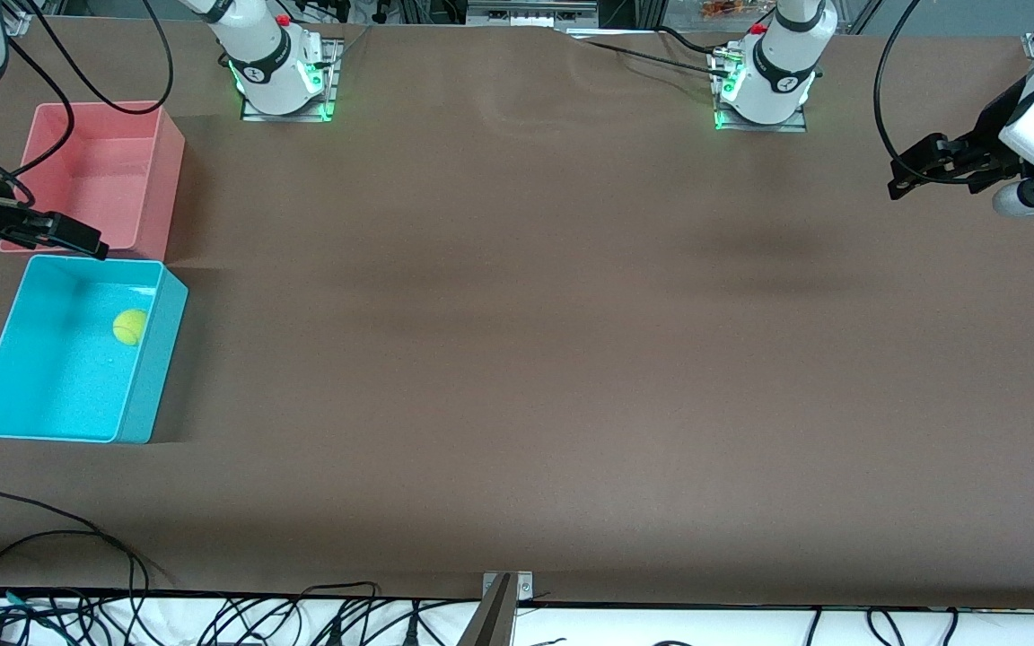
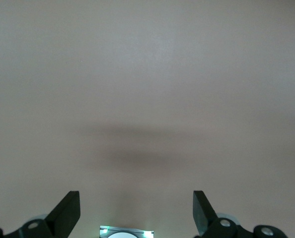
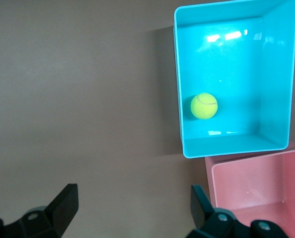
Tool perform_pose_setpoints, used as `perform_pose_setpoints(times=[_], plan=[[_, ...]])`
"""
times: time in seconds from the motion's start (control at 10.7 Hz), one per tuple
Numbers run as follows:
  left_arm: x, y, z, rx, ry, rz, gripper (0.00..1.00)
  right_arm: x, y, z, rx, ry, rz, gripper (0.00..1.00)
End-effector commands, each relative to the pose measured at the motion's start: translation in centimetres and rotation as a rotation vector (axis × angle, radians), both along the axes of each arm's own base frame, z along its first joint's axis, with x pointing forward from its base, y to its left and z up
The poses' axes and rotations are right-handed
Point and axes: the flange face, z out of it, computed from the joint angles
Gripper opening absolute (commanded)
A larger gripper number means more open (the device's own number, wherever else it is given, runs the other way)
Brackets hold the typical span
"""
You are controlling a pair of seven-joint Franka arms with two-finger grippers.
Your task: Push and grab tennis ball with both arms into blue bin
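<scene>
Resting inside the blue bin (image 1: 50, 395), the tennis ball (image 1: 129, 327) lay below the empty, wide-open right gripper (image 1: 77, 238); the left gripper (image 1: 907, 175), likewise spread and empty, waited well apart from the bin.

The right arm's black two-finger gripper (image 1: 77, 240) covered part of the salmon-pink plastic bin's (image 1: 162, 170) near wall, and that bin ran off the right wrist view's edge. Any print on the small fuzzy yellow-green tennis ball (image 1: 129, 327) was too small to read.

You're looking at a robotics lab: two arms (image 1: 275, 63) bolted to a brown counter (image 1: 571, 359), loose cables (image 1: 212, 619) along its edge.
</scene>
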Motion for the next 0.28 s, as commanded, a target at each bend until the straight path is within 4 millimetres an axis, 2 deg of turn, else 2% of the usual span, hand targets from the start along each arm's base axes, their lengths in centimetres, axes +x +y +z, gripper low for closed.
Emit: perform_pose_setpoints(times=[0.0,0.19], plan=[[0.29,0.17,0.50,-0.004,0.005,0.011,1.00,-0.76,-0.12,-0.04,0.002,0.003,-0.009,1.00],[0.33,0.17,0.42,-0.004,0.007,0.011,1.00,-0.73,0.17,-0.07,0.008,0.003,-0.011,1.00]])
